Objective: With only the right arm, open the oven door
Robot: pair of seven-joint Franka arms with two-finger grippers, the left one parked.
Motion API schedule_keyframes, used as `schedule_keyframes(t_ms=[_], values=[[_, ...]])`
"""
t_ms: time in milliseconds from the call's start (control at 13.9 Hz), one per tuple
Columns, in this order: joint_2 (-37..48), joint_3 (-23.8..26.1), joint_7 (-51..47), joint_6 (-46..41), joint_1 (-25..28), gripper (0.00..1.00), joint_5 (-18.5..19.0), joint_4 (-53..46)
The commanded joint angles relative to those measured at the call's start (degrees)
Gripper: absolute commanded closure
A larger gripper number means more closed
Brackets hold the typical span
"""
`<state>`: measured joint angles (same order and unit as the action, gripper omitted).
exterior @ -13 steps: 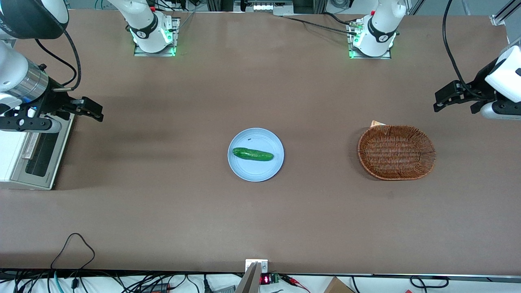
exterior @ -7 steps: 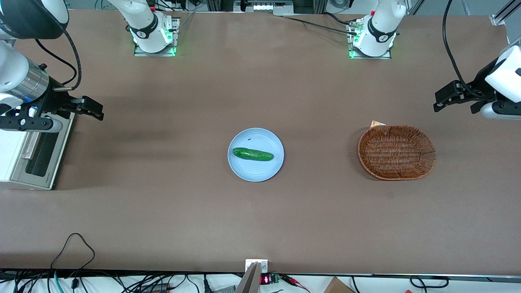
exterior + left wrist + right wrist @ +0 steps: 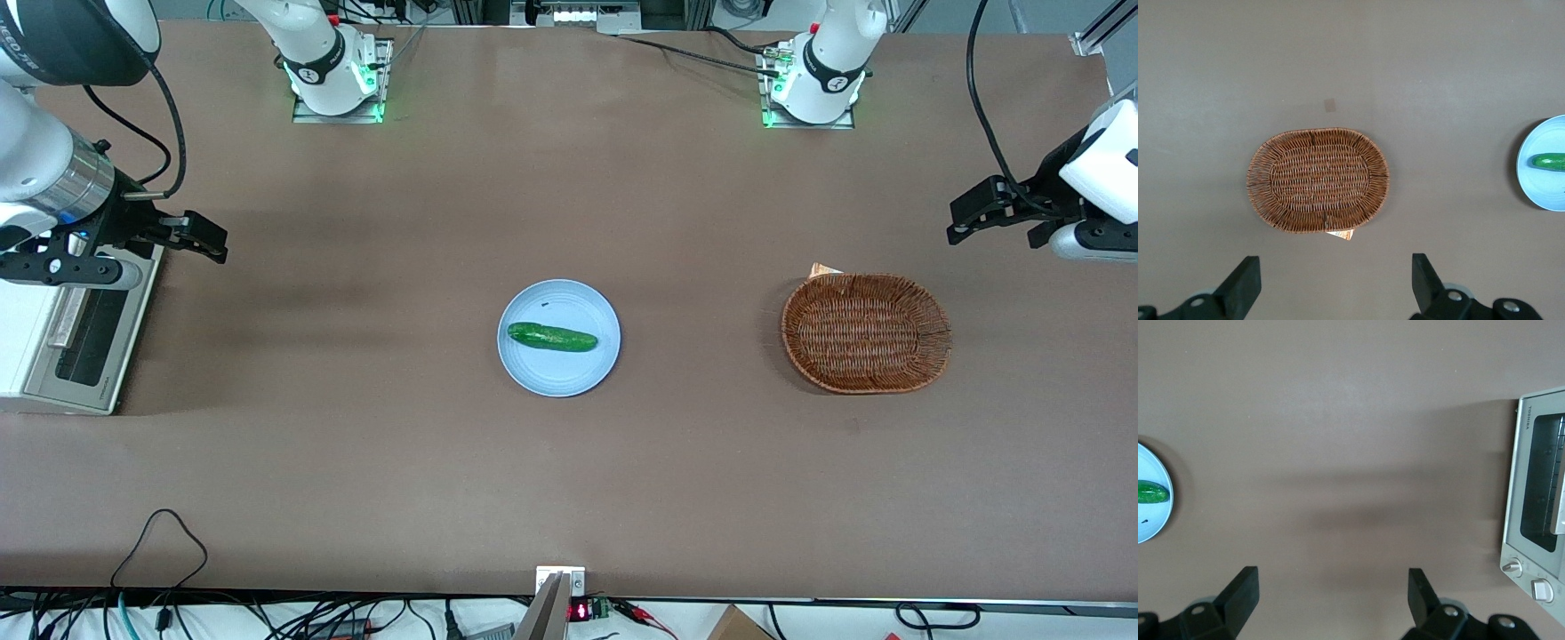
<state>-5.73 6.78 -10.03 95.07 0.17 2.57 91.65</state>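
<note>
The small white toaster oven (image 3: 22,342) stands at the working arm's end of the table. Its oven door (image 3: 124,324) is a silver-grey frame around a dark glass window with a metal bar handle (image 3: 68,316), and it looks shut. In the right wrist view the oven door (image 3: 1513,487), the handle (image 3: 1559,513) and two knobs (image 3: 1511,567) show. The right arm's black gripper (image 3: 213,240) hovers above the table in front of the door, by the oven's corner farther from the front camera. The gripper (image 3: 1331,590) is open and empty over bare table, not touching the oven.
A light blue plate (image 3: 560,378) with a green cucumber (image 3: 551,337) sits mid-table, and they also show in the right wrist view as plate (image 3: 1158,517) and cucumber (image 3: 1151,492). A brown wicker basket (image 3: 933,311) lies toward the parked arm's end.
The right arm's wrist has shifted slightly farther from the front camera and toward mid-table. The gripper stays nearly in place and open. The oven door has not moved.
</note>
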Motion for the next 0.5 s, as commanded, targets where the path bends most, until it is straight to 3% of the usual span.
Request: schedule_keyframes(t_ms=[0, 287, 431], values=[[-0.2, 0.0, -0.7, -1.0, 0.2, 0.18, 0.5, -0.9], [-0.2, -0.3, -0.9, -1.8, 0.2, 0.74, -0.8, -0.9], [-0.2, -0.4, -1.0, -1.8, 0.2, 0.89, -1.6, -1.3]])
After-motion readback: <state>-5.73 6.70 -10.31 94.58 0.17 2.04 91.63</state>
